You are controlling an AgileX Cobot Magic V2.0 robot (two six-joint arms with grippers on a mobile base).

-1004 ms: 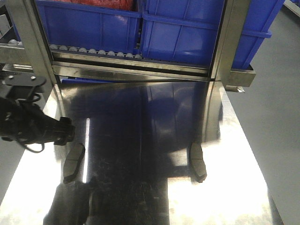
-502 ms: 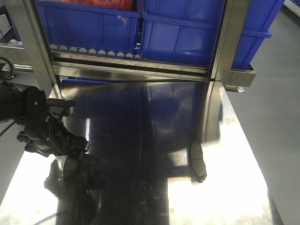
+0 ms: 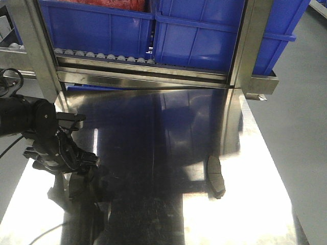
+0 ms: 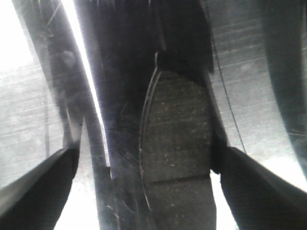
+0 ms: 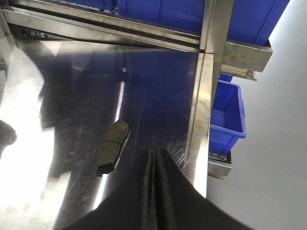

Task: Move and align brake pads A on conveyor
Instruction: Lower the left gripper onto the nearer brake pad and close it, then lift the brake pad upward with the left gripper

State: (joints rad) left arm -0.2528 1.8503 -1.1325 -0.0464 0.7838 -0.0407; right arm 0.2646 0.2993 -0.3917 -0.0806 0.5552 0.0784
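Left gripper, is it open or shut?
Open: the left gripper has its black fingers apart, either side of the flat dark-grey brake pad.

Left wrist view: the left brake pad (image 4: 175, 139) is cut off by the bottom edge, and its far end is in view. Both fingers (image 4: 41, 187) of the left gripper (image 4: 148, 153) run out at the lower corners.

Front view: I cannot separate that pad from the shadow under the gripper. The left arm (image 3: 20, 117) leaves at the left edge.

Right wrist view: the right gripper (image 5: 154, 158) is a dark mass cut off by the bottom edge.
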